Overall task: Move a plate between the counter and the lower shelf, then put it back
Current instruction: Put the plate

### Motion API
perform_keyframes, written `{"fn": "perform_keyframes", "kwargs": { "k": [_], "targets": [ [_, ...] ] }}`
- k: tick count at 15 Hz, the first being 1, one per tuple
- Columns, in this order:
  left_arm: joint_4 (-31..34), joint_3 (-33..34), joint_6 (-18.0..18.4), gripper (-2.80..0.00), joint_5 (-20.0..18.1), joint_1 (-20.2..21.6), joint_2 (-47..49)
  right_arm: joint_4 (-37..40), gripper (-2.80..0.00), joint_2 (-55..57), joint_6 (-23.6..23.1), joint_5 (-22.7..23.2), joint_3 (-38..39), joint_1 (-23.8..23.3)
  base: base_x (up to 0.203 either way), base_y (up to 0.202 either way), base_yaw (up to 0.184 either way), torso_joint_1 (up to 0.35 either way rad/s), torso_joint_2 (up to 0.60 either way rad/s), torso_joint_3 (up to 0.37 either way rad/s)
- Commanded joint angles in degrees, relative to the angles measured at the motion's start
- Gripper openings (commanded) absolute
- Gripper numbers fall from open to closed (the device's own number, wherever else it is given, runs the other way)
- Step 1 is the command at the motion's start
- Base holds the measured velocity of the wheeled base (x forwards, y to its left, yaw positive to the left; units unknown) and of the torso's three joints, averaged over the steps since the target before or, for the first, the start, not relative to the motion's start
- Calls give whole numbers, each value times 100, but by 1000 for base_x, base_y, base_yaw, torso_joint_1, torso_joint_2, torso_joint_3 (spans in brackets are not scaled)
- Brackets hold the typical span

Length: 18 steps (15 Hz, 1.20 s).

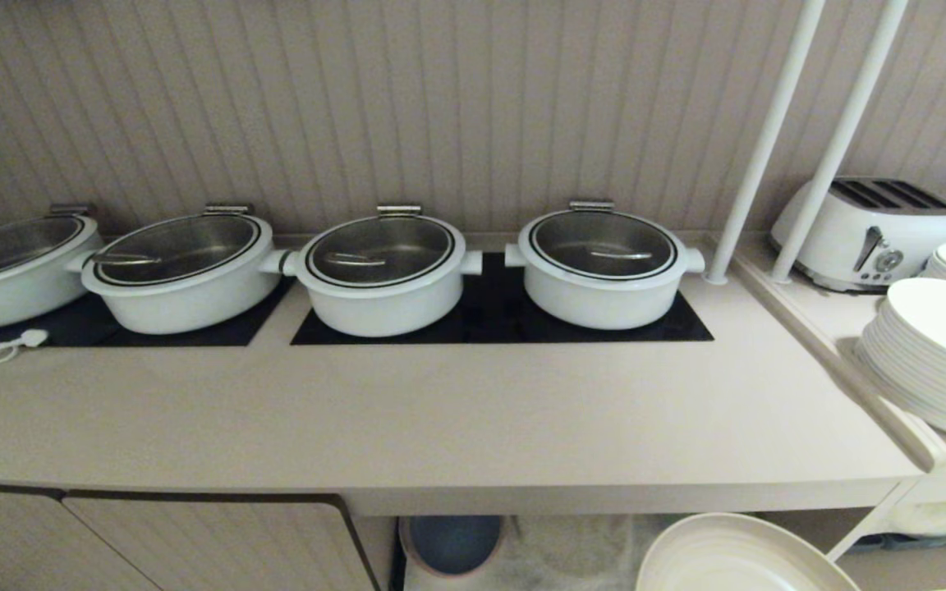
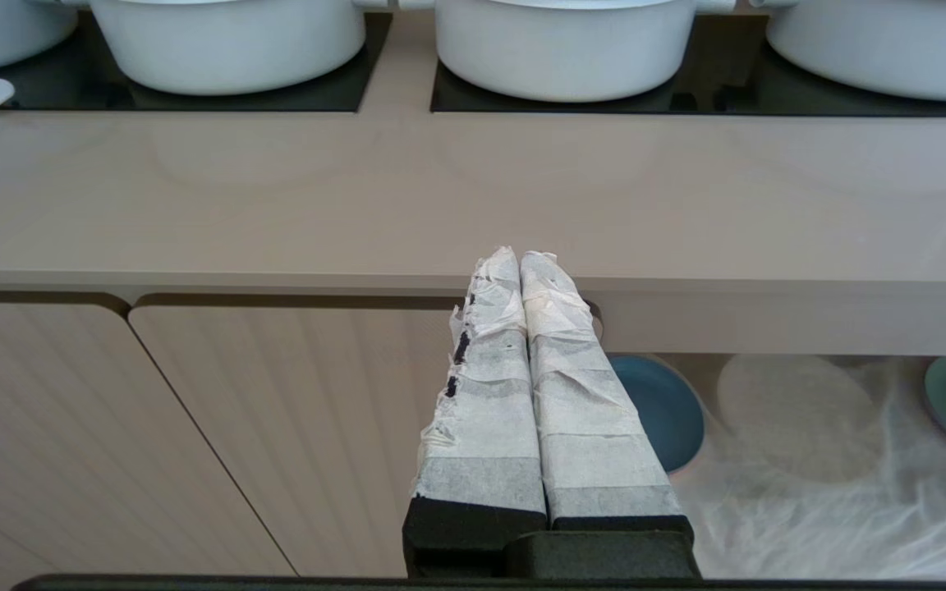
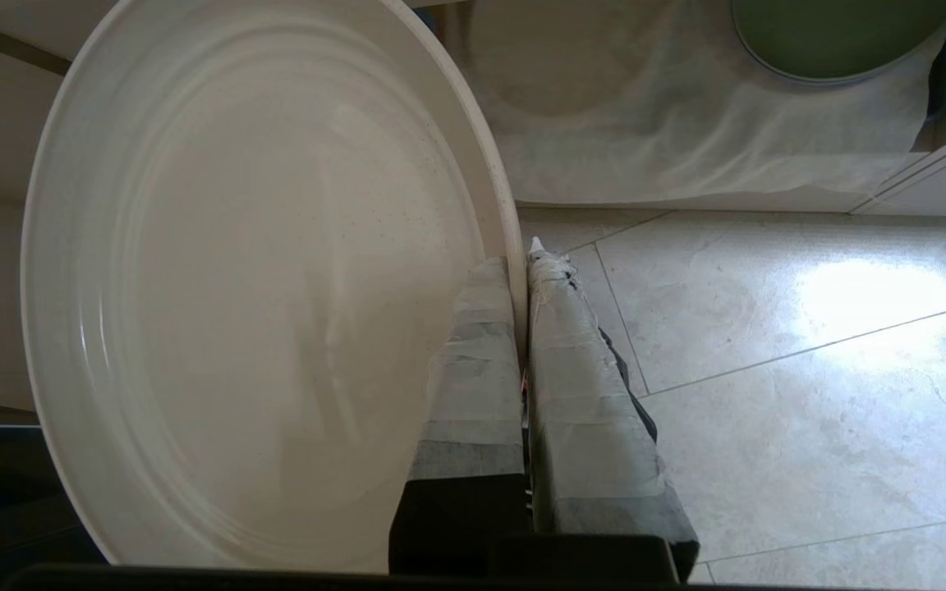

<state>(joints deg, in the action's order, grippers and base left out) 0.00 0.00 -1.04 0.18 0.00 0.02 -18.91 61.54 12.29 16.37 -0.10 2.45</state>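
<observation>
Beige and smooth, the counter (image 1: pixel 456 410) stretches before us, four white pots (image 1: pixel 383 275) along its back edge on the black hob panels (image 1: pixel 498 316). Below its front edge, off the lower shelf (image 2: pixel 801 492), we carry the plate (image 3: pixel 251 295), our right gripper (image 3: pixel 522 271) pinched tight on its rim; the left gripper (image 2: pixel 520 267) hangs closed, empty. We judge it stiff, breakable and slick, best held by the rim.

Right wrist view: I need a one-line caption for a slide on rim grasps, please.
Right gripper shut on the rim of the cream plate, held clear of the lower shelf.
</observation>
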Motion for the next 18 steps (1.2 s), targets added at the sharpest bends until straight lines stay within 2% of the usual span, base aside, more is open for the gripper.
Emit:
{"fn": "perform_keyframes", "kwargs": {
  "k": [1, 18],
  "targets": [
    [0, 0, -2, -280, -1, 0, -2, -8, -280, -1, 10, 15, 1, 1, 0, 0, 0, 0, 0, 0],
    [0, 0, -2, -280, -1, 0, -2, -52, -280, -10, 10, 24, 1, 61, 0, 0, 0, 0, 0, 0]
  ]
}}
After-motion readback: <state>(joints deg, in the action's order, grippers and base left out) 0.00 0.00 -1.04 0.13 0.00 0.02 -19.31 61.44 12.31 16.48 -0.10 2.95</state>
